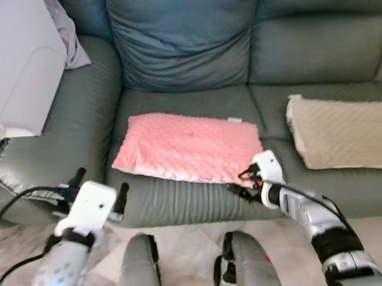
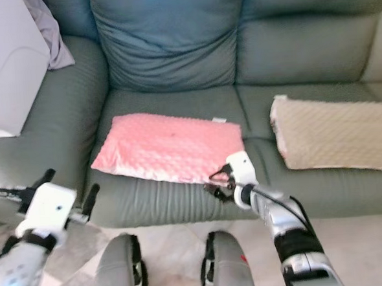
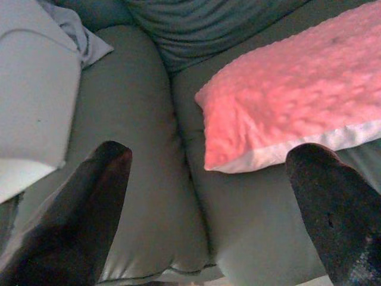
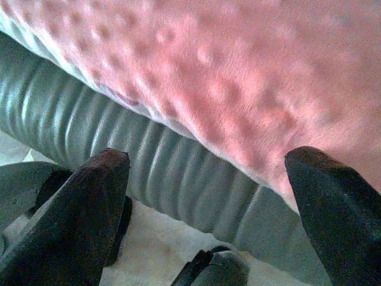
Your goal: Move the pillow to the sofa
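A pink dotted pillow (image 1: 188, 146) lies flat on the left seat of the grey-green sofa (image 1: 175, 202). My right gripper (image 1: 241, 183) is at the pillow's front right corner, by the seat's front edge. In the right wrist view it (image 4: 208, 196) is open, with the pillow's pink edge (image 4: 226, 77) just beyond the fingertips and nothing between them. My left gripper (image 1: 101, 185) hovers open in front of the seat, left of the pillow and apart from it. The left wrist view shows the pillow's left corner (image 3: 286, 101) ahead of the spread fingers (image 3: 71, 220).
A beige pillow (image 1: 346, 133) lies on the right seat. A blue-grey back cushion (image 1: 184, 33) leans behind the pink pillow. A white box-like object (image 1: 11, 63) and a grey cloth (image 1: 71, 40) sit over the left armrest. My knees (image 1: 140, 269) stand close to the sofa front.
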`<state>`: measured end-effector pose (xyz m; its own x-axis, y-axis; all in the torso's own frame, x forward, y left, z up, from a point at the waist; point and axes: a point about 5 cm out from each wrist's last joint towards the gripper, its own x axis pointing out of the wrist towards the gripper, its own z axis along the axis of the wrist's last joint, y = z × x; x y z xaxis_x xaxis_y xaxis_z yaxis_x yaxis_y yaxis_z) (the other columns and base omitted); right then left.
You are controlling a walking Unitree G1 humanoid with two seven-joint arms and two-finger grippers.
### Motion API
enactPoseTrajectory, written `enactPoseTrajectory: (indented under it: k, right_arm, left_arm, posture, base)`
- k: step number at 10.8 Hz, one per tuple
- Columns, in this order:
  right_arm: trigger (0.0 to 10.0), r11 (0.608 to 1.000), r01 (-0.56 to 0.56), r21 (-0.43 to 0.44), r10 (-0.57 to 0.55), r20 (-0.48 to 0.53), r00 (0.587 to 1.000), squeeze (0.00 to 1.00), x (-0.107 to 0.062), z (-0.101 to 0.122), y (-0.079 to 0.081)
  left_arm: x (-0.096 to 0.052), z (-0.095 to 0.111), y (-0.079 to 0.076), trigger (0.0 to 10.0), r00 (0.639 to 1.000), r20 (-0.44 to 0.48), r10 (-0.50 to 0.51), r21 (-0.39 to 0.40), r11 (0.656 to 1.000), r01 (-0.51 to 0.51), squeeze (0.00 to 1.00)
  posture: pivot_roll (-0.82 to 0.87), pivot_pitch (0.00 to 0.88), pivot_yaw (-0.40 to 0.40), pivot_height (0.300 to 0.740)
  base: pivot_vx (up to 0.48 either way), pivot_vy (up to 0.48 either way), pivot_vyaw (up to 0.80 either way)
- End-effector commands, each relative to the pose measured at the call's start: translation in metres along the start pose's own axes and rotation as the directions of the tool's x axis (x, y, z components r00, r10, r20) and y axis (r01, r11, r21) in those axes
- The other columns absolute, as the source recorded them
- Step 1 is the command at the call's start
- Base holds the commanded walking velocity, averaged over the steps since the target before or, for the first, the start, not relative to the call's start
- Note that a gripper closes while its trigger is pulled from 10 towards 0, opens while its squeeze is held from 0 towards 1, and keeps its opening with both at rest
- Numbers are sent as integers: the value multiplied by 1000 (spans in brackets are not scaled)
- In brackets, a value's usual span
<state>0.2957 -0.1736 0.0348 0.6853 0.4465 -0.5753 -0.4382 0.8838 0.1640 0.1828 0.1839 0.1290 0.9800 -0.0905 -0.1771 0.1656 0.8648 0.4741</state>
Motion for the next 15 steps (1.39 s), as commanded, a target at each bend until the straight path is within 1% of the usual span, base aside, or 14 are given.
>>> enactPoseTrajectory:
  k: [1,2,3,5,6,9,10,11,13,14,15]
  right_arm:
    - [10000,1000,-2,30,2,-6,1000,1000,2,-3,0]
    - [10000,998,-5,57,6,-15,1000,1000,5,-5,2]
    - [10000,998,2,66,0,-34,999,1000,6,-11,3]
    - [10000,997,61,45,-59,-44,997,1000,5,-11,-12]
    - [10000,994,106,31,-105,-28,994,1000,1,-7,-25]
    - [10000,982,190,1,-190,-27,981,1000,-7,-10,-44]
    - [10000,979,205,-3,-205,-27,978,1000,-7,-9,-47]
    - [10000,984,179,0,-179,11,984,1000,-3,1,-43]
    - [10000,994,104,-23,-102,65,993,1000,6,14,-27]
    - [10000,998,57,-39,-53,109,993,1000,9,19,-15]
    - [10000,999,17,-28,-13,141,990,1000,6,16,1]
  left_arm:
    - [-5,0,0,10000,1000,-14,-27,4,1000,27,0]
    - [-9,1,1,10000,999,-19,-36,8,999,36,0]
    - [-11,2,1,10000,999,-23,-38,10,999,38,0]
    - [-11,5,4,10000,999,-27,-42,9,999,42,0]
    - [-10,5,4,10000,998,-34,-50,3,999,50,0]
    - [-8,8,3,10000,999,-31,-43,-5,999,43,0]
    - [-8,7,4,10000,998,-37,-41,-4,999,41,0]
    - [-8,4,5,10000,998,-48,-36,-1,999,36,0]
    - [-3,3,4,10000,999,-46,-24,0,1000,24,0]
    - [4,5,2,10000,1000,-27,-10,-15,1000,10,0]
    - [9,8,-1,10000,1000,-7,-4,-27,1000,4,0]
  posture:
    - [115,223,3,656]
    - [122,236,8,656]
    - [138,249,12,656]
    - [139,257,20,656]
    - [137,260,22,656]
    - [147,261,19,656]
    - [149,260,18,656]
    - [143,249,12,656]
    - [130,232,5,656]
    - [109,206,-5,656]
    - [92,182,-13,656]
  base:
    - [0,0,0]
    - [0,0,0]
    - [0,0,0]
    - [0,0,0]
    - [0,0,0]
    - [0,0,0]
    - [0,0,0]
    - [0,0,0]
    - [0,0,0]
    - [0,0,0]
    - [0,0,0]
